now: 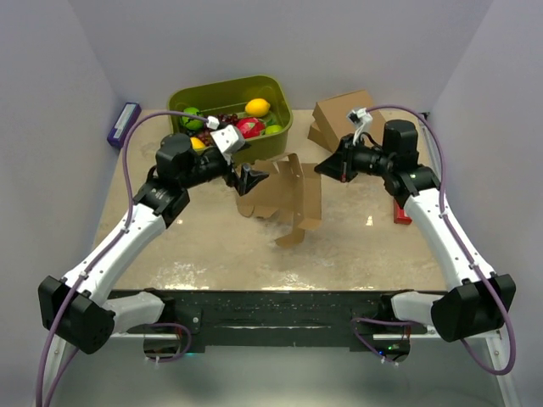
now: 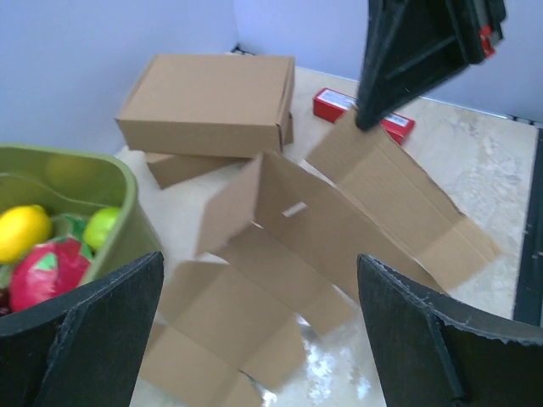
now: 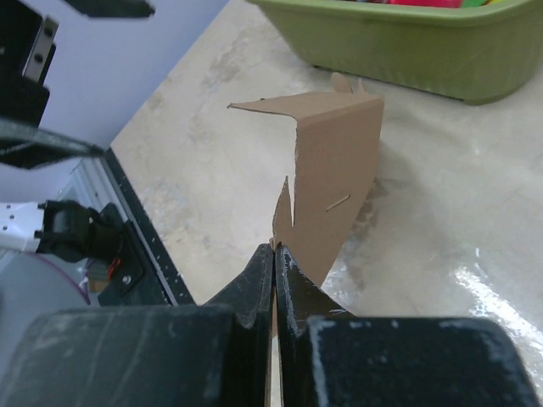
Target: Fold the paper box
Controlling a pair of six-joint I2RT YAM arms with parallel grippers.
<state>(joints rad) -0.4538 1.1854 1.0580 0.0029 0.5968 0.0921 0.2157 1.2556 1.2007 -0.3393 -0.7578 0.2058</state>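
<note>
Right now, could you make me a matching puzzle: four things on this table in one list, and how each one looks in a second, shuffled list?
Things:
1. left pincer
2. right pincer
3. green tub
4. paper box

States:
A. holds fruit
B. shut on a thin cardboard edge
C. partly folded, some panels raised, mid-table
D. wide open, gripping nothing

Pairs: 1-D, 2-B, 3-A, 4-C

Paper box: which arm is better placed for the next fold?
Left, probably. The left gripper is open, empty and facing loose flaps of the paper box; the right gripper is shut on a panel edge, steadying it.
</note>
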